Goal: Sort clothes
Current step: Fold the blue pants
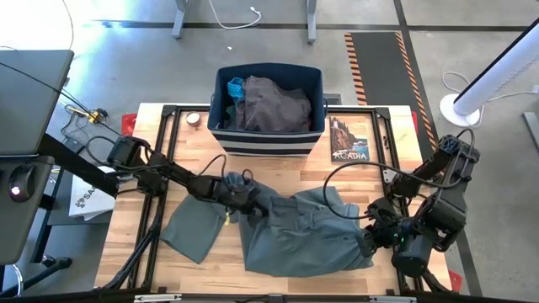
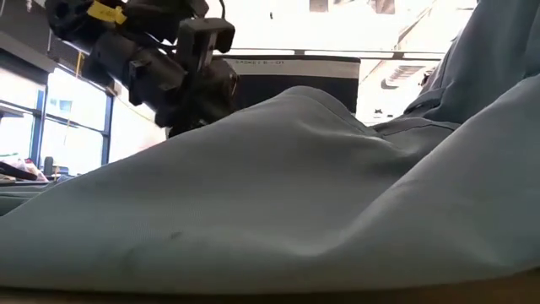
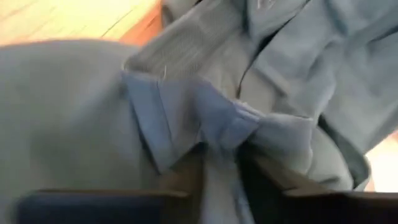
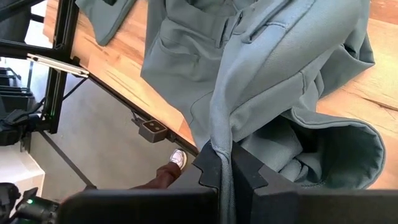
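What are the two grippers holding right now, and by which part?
Both hold the grey-green trousers. The right gripper pinches a hem edge near the table's right side. The left gripper grips bunched fabric by the waistband.
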`<state>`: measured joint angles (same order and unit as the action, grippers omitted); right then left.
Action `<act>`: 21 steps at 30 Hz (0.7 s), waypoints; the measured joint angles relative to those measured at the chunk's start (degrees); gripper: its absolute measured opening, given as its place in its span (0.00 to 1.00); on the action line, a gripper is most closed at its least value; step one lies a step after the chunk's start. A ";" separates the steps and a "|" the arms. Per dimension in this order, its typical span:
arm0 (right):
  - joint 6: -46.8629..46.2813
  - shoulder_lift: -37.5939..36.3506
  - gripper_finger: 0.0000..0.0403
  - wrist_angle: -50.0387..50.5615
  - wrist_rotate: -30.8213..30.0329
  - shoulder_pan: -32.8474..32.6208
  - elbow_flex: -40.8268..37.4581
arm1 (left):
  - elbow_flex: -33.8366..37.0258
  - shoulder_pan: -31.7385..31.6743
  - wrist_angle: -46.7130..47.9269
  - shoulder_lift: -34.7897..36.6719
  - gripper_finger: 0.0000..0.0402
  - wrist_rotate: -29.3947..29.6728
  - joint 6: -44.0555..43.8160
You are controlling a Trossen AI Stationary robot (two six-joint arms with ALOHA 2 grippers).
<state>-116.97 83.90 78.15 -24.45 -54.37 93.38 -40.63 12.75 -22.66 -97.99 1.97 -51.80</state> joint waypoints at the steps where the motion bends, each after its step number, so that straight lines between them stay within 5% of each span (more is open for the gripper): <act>1: 0.00 0.00 0.00 0.00 -0.02 0.00 0.00 | -0.34 0.00 1.59 0.06 0.16 -0.10 0.10; 3: 0.00 0.00 0.00 0.00 0.00 0.00 0.00 | -0.39 0.05 2.89 0.64 0.04 -0.51 1.02; 15: 1.19 0.00 0.00 0.80 -0.66 0.00 0.00 | -0.39 0.04 6.45 16.66 0.00 1.95 5.49; 21: 7.85 -0.02 0.00 2.45 -17.79 0.00 0.00 | -0.35 0.04 6.58 31.44 0.00 2.71 7.64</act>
<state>-109.12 83.88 80.60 -42.24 -54.37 93.38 -40.97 12.80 -16.08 -66.55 4.68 -44.16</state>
